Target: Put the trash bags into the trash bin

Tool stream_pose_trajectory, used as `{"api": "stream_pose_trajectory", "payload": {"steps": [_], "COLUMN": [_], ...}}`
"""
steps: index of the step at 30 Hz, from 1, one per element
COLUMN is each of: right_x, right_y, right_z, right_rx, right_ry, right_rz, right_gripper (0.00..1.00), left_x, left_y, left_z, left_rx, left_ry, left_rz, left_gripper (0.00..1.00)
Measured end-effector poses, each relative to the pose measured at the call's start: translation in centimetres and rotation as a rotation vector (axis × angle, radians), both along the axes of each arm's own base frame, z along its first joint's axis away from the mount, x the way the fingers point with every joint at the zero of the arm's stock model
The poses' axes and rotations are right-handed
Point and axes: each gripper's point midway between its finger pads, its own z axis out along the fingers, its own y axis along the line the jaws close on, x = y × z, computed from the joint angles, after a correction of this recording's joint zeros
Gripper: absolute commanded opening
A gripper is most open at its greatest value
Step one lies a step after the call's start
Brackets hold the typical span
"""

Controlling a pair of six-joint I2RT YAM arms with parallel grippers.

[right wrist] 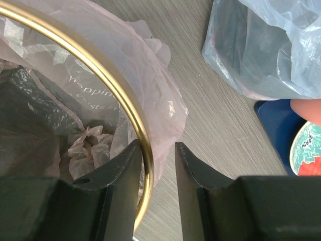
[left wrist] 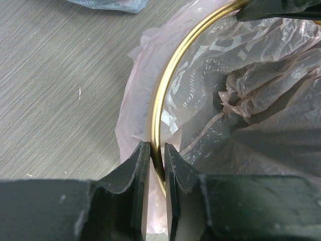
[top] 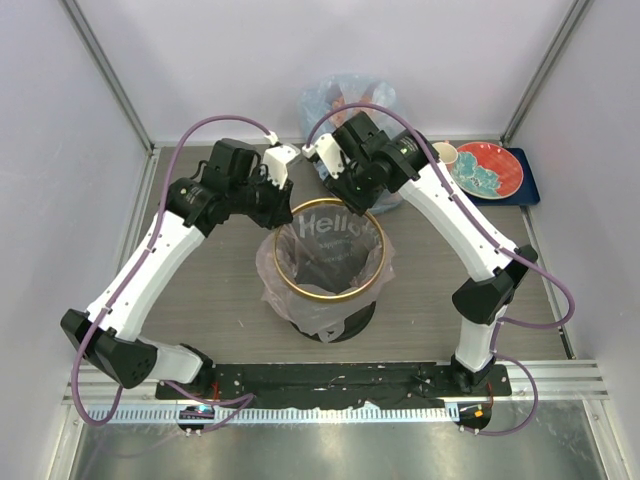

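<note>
The round black trash bin (top: 357, 318) stands at the table's middle. The pale-pink trash bag (top: 275, 288) with "Hello" lettering lines it, its edge folded out over the rim. The gold hoop (top: 330, 296) lies on top of the bag. My left gripper (top: 283, 205) is at the rim's back left. In the left wrist view it (left wrist: 157, 150) is shut on the hoop (left wrist: 170, 70), with the bag (left wrist: 135, 100) below. My right gripper (top: 347, 200) is at the far rim. In the right wrist view it (right wrist: 156, 148) is open astride the hoop (right wrist: 90, 60) and the bag's folded edge (right wrist: 150, 75).
A bluish translucent bag (top: 345, 100) stuffed with reddish contents sits at the back behind both grippers, also in the right wrist view (right wrist: 266, 45). A dark blue tray (top: 528, 190) with a red plate and a small cup (top: 445, 152) stand at the back right. Walls enclose the table.
</note>
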Motion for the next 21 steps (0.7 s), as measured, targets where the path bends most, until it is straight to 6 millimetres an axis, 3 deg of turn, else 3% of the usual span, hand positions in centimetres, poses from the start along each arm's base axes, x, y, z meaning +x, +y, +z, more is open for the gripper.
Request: {"api": "stream_pose_trajectory", "payload": {"steps": [5, 7, 9, 10, 12, 16, 17, 21], "right_x": [-0.1, -0.3, -0.6, -0.7, -0.8, -0.6, -0.4, -0.2], "right_y": [0.0, -0.1, -0.1, -0.2, -0.1, 0.3, 0.5, -0.1], "right_z": [-0.6, -1.1, -1.6, -1.8, -1.7, 0.1, 1.0, 4.6], "right_rx": [-0.008, -0.015, -0.023, -0.025, -0.02, 0.034, 0.062, 0.202], "right_ry": [0.015, 0.03, 0.048, 0.054, 0.057, 0.03, 0.015, -0.02], "right_rz": [0.002, 0.005, 0.007, 0.007, 0.006, 0.009, 0.011, 0.028], "right_gripper": [0.39, 0.42, 0.47, 0.58, 0.65, 0.79, 0.8, 0.81], "left_x": [-0.1, -0.1, -0.2, -0.2, -0.3, -0.5, -0.5, -0.7], "left_y": [0.1, 0.1, 0.1, 0.2, 0.2, 0.5, 0.7, 1.6], "left_z": [-0.1, -0.2, -0.4, -0.5, -0.6, 0.1, 0.5, 3.3], "left_rx": [0.003, 0.005, 0.011, 0.015, 0.019, 0.018, 0.012, -0.051], "left_ry": [0.003, 0.004, 0.005, 0.004, 0.003, -0.028, -0.04, -0.107], "left_rz": [0.0, -0.004, -0.009, -0.012, -0.017, -0.028, -0.027, -0.024], "left_gripper": [0.3, 0.38, 0.5, 0.54, 0.63, 0.77, 0.83, 0.88]}}
